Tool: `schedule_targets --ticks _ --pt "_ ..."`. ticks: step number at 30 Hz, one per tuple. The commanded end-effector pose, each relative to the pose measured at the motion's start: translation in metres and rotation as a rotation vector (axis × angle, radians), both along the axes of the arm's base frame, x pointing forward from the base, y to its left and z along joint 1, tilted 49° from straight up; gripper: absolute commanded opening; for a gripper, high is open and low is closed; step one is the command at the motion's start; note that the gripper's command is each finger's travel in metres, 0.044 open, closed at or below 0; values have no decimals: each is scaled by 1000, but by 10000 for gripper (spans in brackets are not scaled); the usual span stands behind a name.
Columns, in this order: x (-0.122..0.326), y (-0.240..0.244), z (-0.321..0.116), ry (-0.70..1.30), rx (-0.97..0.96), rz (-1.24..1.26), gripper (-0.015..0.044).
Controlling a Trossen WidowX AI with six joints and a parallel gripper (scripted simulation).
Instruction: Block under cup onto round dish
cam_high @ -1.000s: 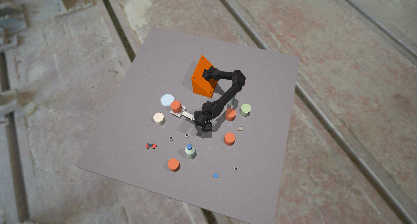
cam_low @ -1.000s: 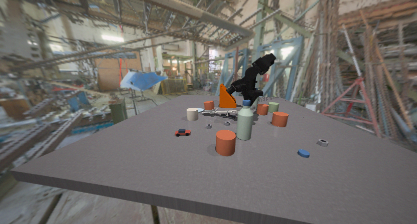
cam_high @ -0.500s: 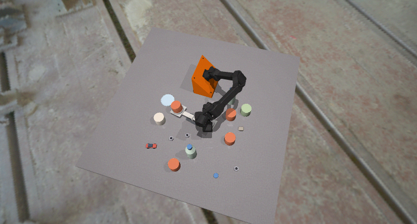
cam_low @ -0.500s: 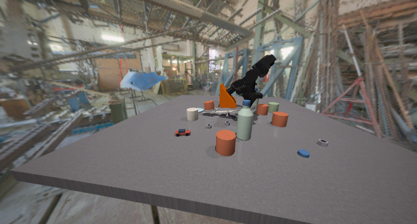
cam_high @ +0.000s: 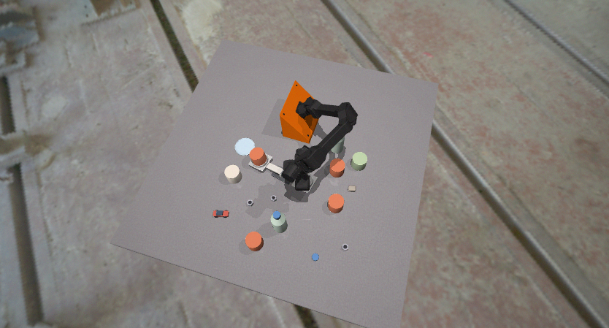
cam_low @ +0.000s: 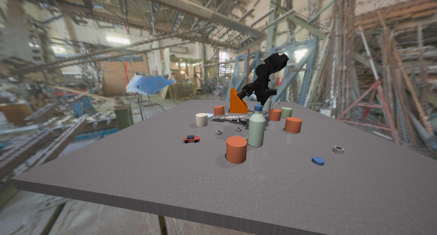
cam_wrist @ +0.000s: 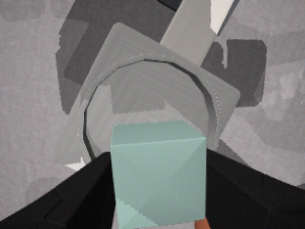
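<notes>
My gripper (cam_wrist: 154, 160) is shut on the pale green block (cam_wrist: 158, 171) and holds it above the uncovered end (cam_wrist: 119, 41) of the balance. In the top view the arm hides the fingertips and the block. One orange cup (cam_high: 258, 156) (cam_low: 218, 110) stands on the other end of the balance (cam_high: 273, 169). The round dish (cam_high: 244, 146) is pale blue and lies just beyond that cup, with no cup on it. Several like orange cups stand on the table, among them one (cam_high: 336, 168) (cam_low: 275, 114) right of the gripper.
A cream cylinder (cam_high: 233, 174) (cam_low: 201, 120) stands near the dish. A capped bottle (cam_high: 279, 222) (cam_low: 256, 131), a red toy car (cam_high: 220, 213) (cam_low: 191, 138) and hex nuts lie or stand at the front. A green cylinder (cam_high: 358, 161) stands right. An orange wedge (cam_high: 293, 127) bears the arm's base.
</notes>
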State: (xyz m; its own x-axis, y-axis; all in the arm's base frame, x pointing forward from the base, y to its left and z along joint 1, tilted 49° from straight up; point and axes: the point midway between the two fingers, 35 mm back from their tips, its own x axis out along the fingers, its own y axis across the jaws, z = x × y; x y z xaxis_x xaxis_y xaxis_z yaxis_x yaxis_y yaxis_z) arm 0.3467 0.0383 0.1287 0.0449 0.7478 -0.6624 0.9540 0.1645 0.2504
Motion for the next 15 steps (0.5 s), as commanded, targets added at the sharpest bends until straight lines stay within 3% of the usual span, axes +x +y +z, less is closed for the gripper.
schedule_targets --ticks 1,9,15 --pt "0 -14 11 -3 -4 -2 0" --pt "-6 -39 35 -2 1 -1 0" --pt "-2 -52 19 -2 -6 -4 0"
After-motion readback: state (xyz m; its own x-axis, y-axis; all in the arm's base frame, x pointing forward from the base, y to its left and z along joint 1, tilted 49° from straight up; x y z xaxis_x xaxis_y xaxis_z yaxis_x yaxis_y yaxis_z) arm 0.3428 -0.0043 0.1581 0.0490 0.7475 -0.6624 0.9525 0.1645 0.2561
